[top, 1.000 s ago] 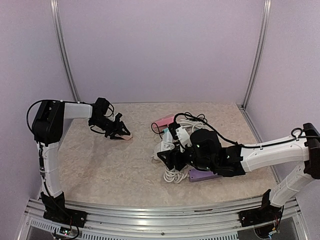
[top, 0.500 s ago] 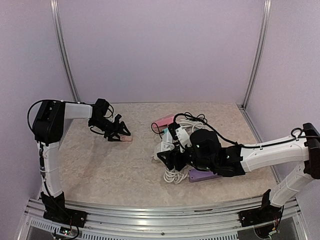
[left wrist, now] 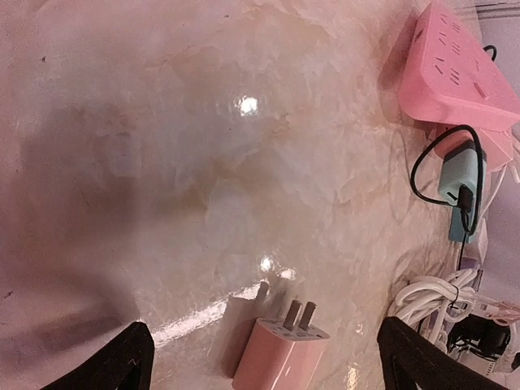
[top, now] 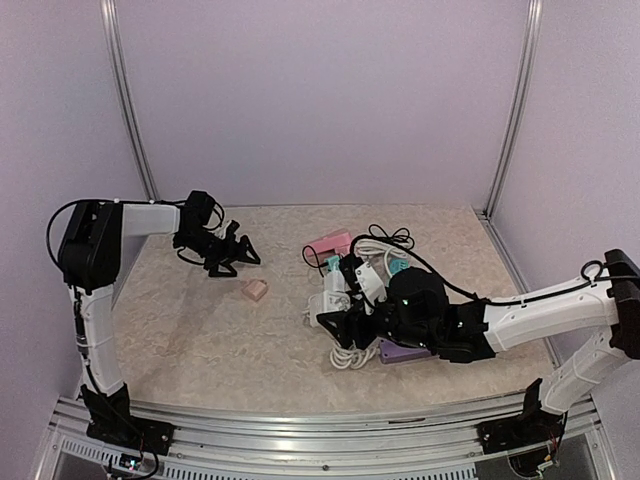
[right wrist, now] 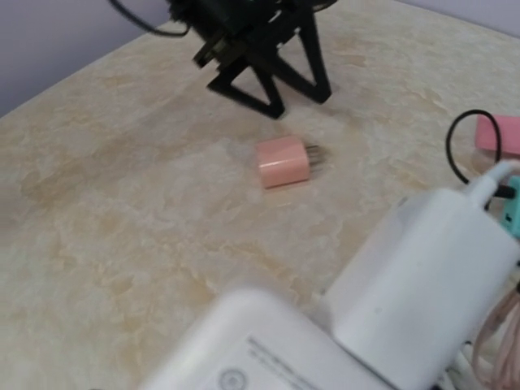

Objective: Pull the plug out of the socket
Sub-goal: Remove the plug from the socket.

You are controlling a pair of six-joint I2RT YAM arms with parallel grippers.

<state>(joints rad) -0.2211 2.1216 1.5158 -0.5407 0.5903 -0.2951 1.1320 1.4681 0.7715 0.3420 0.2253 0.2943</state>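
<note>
The pink plug [top: 254,290] lies loose on the table, prongs toward the sockets, apart from any socket. In the left wrist view the plug [left wrist: 280,357] rests low between the two black fingertips [left wrist: 122,361], untouched. My left gripper [top: 232,255] hovers open just behind and to the left of it. My right gripper [top: 338,322] sits at the white socket strip [top: 330,296] and appears shut on it. In the right wrist view that strip [right wrist: 268,349] fills the bottom and hides the fingers, with a white adapter [right wrist: 422,276] plugged in and the pink plug [right wrist: 283,161] beyond.
A pink power strip [top: 328,244] lies at the back centre with a teal adapter [top: 395,266] and black cord nearby. A purple strip [top: 405,352] and coiled white cables [top: 350,352] lie under the right arm. Walls enclose the table on three sides.
My left gripper has opened and let go of the pink plug, then drawn up and back to the left. The plug now rests on the table. The right arm barely shifted.
</note>
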